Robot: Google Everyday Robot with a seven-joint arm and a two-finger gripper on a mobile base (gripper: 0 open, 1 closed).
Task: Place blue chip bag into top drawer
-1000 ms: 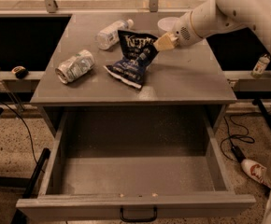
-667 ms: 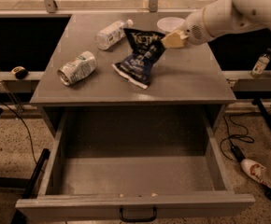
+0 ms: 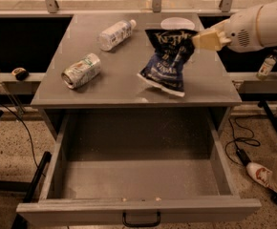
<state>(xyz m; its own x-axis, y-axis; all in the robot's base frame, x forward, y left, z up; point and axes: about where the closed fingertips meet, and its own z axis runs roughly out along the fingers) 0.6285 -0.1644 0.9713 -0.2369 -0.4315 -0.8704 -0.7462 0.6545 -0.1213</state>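
Gripper, fingers clamped on the blue chip bag, holds it over the table's right side; top drawer open.

Plastic gripper fingers on glossy blue chip bag.

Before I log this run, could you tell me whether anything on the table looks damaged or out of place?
The can is crushed; it and the bottle lie on their sides. The gripper pinches the crumpled blue chip bag at its upper right edge.
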